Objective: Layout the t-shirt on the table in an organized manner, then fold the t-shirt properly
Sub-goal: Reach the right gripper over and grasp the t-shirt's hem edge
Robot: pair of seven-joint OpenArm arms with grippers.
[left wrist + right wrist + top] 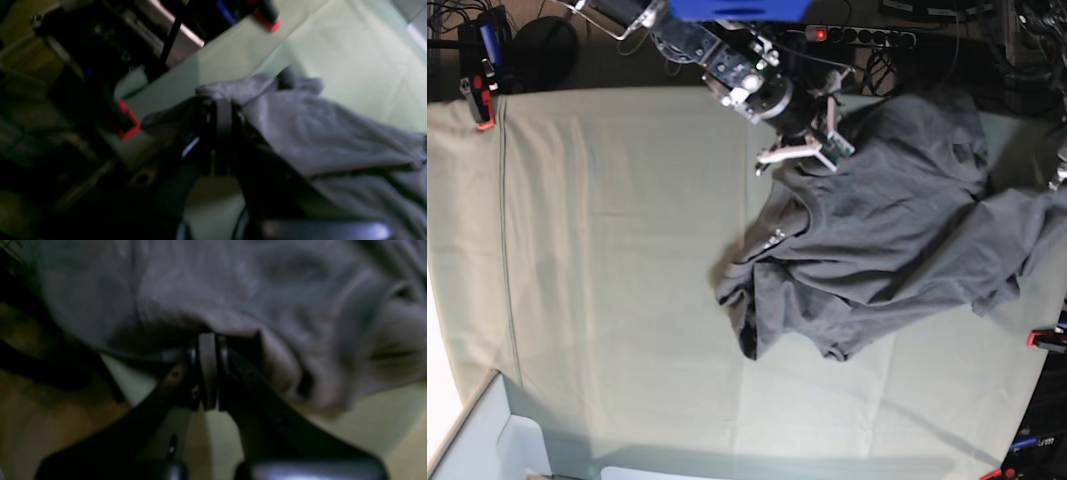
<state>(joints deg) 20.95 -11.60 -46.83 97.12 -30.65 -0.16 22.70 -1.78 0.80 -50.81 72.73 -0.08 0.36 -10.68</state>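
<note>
Overhead, the table (607, 250) (pale green cloth, red clips (483, 122)) carries the crumpled t-shirt (877, 240); left gripper (222, 110) and right gripper (207, 340) each pinch its fabric.

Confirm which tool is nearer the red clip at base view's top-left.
Right. Right tool sits top centre on the t-shirt; left tool is at the opposite edge from the red clip.

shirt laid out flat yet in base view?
No: the t-shirt lies crumpled and bunched on the table, with folds overlapping and one end dragged out to the table's edge.
</note>
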